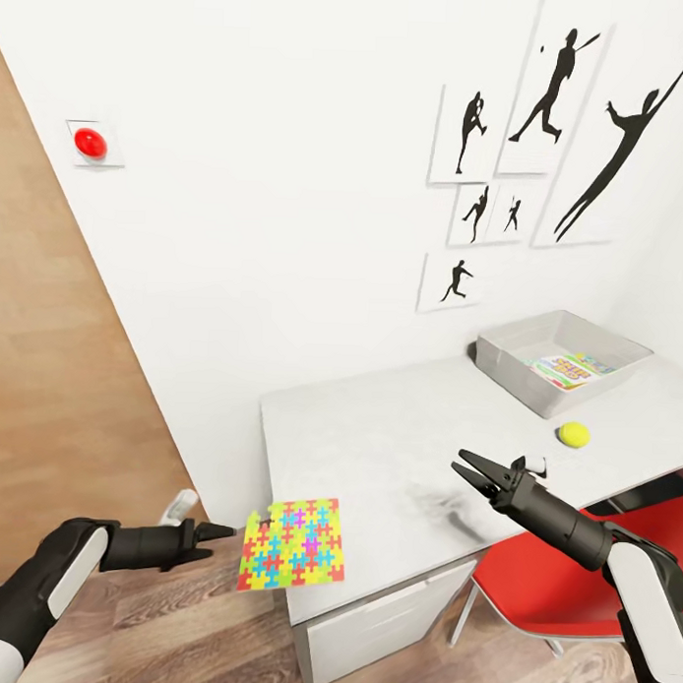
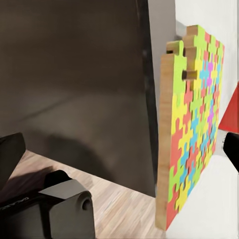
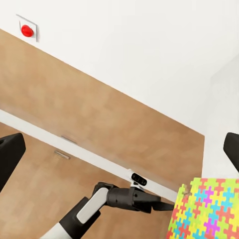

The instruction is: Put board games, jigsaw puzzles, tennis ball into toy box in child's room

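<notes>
Toy box [image 1: 503,359] sits at right-centre of the head view, on the far right end of the table [image 1: 378,431] against the white wall: shallow light-grey open tray with flared sides, holding one flat printed board game [image 1: 569,369] with green and orange print. Tennis ball [image 1: 574,434], small and yellow-green, lies on the tabletop just in front of the box, apart from it. Jigsaw puzzle [image 1: 293,544], a thin flat square of interlocking yellow, blue, pink, green and red pieces, hangs over the table's near left corner at lower centre; wrist view shows its thick pale wood-like edge [image 2: 167,149]. Left gripper [image 1: 225,528] at lower left points at the puzzle's left edge, tips spread wide apart, touching or just short of it, not gripping it. Right gripper [image 1: 467,467] hovers over the tabletop at lower right, fingers spread a little, nothing in them. Table is smooth pale grey-white. Red chair [image 1: 550,585] tucked under its right side. Wood-plank floor [image 1: 174,621], tan wooden door panel [image 1: 55,371] at left, red round button [image 1: 89,143] on a white plate upper left, black sports-silhouette pictures [image 1: 555,142] upper right.
</notes>
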Available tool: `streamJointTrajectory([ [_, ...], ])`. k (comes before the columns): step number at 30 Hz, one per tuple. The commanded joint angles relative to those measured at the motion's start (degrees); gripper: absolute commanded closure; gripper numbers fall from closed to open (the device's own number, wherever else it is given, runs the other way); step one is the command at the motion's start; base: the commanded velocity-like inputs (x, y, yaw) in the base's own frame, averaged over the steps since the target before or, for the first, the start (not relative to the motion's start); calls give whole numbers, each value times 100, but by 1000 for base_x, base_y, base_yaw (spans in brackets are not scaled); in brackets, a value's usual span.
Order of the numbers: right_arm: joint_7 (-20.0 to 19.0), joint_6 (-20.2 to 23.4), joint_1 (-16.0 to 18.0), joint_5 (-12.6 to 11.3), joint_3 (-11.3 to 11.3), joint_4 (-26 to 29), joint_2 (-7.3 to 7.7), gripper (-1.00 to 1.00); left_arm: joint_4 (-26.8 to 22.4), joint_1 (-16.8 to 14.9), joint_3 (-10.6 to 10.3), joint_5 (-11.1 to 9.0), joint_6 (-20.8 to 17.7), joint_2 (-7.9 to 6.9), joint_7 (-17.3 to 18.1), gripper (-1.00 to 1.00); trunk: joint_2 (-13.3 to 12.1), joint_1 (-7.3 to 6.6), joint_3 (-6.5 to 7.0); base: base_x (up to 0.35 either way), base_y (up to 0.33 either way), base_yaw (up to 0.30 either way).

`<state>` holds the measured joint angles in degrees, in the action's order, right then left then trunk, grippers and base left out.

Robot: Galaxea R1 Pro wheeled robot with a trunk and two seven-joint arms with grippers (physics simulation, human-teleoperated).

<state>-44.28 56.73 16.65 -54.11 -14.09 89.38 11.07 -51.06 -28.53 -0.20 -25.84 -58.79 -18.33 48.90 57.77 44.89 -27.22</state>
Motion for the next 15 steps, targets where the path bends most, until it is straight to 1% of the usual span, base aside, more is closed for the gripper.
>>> streamJointTrajectory([
  [1,-22,21,5,14,-6,0,0,-100,0,-4,-3,9,-20,13,24,-100,4,0,-6,0,0,0],
  [5,-15,10,5,14,-2,0,-3,-100,0,-4,-5,9,-20,34,23,-100,4,0,-6,0,-11,0],
  [10,-11,6,5,14,1,0,0,-100,0,-4,-8,9,-19,44,26,-100,4,0,-6,0,-181,0],
  [15,-11,5,5,15,2,0,-7,-100,0,-4,-6,8,-27,45,31,-100,4,0,-6,0,-73,0],
])
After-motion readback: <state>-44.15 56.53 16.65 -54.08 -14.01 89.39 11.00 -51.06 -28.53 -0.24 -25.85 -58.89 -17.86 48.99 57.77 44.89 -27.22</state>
